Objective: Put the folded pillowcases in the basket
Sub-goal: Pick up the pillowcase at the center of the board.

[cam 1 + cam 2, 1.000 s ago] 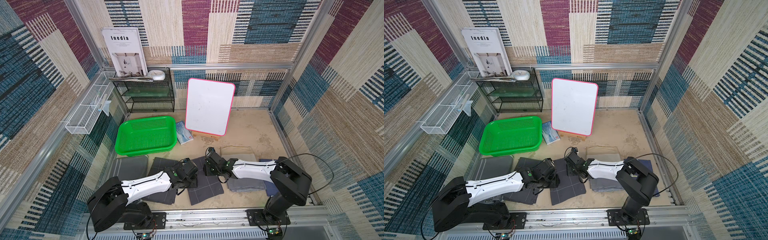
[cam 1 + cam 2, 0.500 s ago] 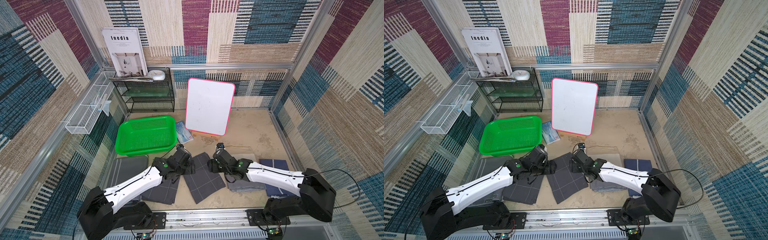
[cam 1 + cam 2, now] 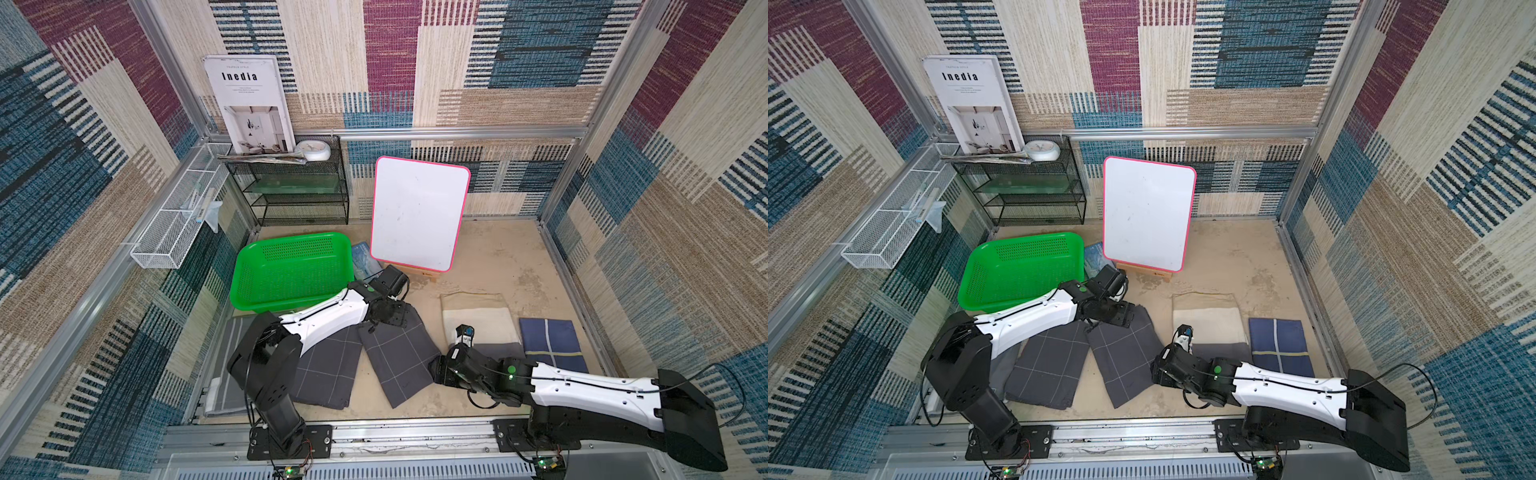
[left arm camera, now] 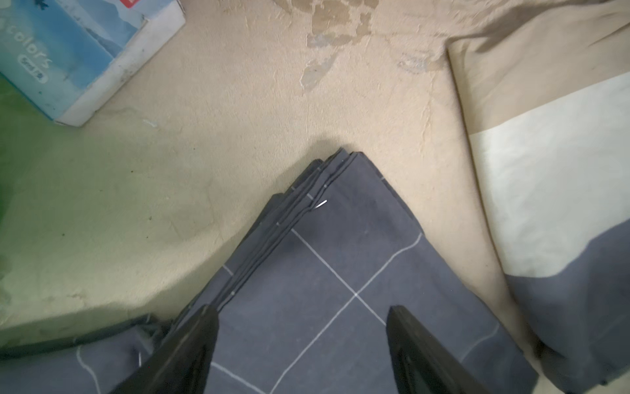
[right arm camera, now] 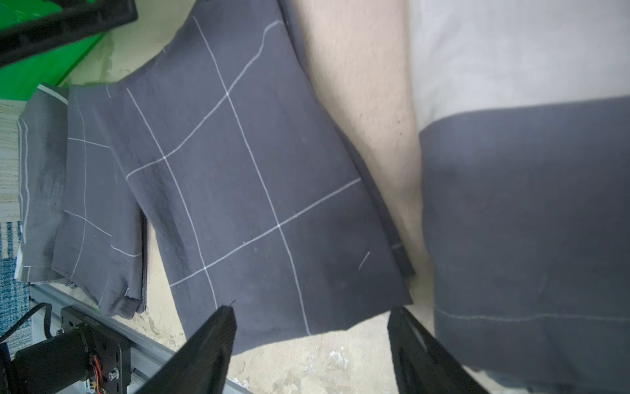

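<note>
Right hand [image 3: 437, 370] has swung back to the lower-right corner of the folded pillowcase [image 3: 401, 359]; left hand [image 3: 387, 319] is at its upper corner, both spread wide. It lies on the counter [image 3: 490, 266], lower centre, outside the basket [image 3: 291, 272].

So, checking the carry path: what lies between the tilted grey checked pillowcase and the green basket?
Just bare tan floor between pillowcase and basket, shown in the left wrist view.
</note>
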`<control>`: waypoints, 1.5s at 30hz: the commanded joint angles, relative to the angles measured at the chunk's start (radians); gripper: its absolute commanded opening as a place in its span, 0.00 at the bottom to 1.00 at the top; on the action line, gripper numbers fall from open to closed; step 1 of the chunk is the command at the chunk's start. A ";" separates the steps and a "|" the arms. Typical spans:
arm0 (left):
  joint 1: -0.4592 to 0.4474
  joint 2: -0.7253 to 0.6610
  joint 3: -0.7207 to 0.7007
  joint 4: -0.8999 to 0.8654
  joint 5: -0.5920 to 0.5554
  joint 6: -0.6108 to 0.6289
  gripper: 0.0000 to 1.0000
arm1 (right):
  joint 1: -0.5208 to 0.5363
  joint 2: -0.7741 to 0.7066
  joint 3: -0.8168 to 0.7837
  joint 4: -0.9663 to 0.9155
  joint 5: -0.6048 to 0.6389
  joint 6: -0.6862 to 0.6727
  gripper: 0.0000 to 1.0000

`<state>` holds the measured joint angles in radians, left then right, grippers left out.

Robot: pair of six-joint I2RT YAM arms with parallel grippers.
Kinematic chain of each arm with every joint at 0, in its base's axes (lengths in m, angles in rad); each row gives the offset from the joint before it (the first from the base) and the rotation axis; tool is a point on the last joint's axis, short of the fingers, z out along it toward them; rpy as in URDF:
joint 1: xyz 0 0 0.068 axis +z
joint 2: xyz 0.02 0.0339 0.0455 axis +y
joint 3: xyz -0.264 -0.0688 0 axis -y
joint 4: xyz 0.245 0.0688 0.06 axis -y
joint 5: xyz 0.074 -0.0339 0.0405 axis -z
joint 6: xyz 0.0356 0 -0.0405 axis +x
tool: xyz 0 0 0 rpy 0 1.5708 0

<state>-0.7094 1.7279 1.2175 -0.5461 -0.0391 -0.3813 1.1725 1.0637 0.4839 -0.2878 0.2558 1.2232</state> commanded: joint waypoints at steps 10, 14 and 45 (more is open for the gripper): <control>0.031 0.165 0.055 -0.023 0.003 0.085 0.86 | 0.065 0.136 -0.001 0.086 -0.039 0.161 0.76; 0.039 0.195 0.055 -0.012 0.021 0.085 0.85 | 0.065 0.159 -0.024 0.140 -0.049 0.172 0.76; 0.042 -0.104 -0.034 -0.002 0.038 -0.070 0.00 | 0.046 0.309 0.237 -0.012 0.248 0.022 0.00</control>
<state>-0.6666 1.6604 1.1809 -0.5259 0.0238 -0.4370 1.2201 1.3842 0.6880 -0.2565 0.4461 1.3056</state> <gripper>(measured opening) 0.096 0.068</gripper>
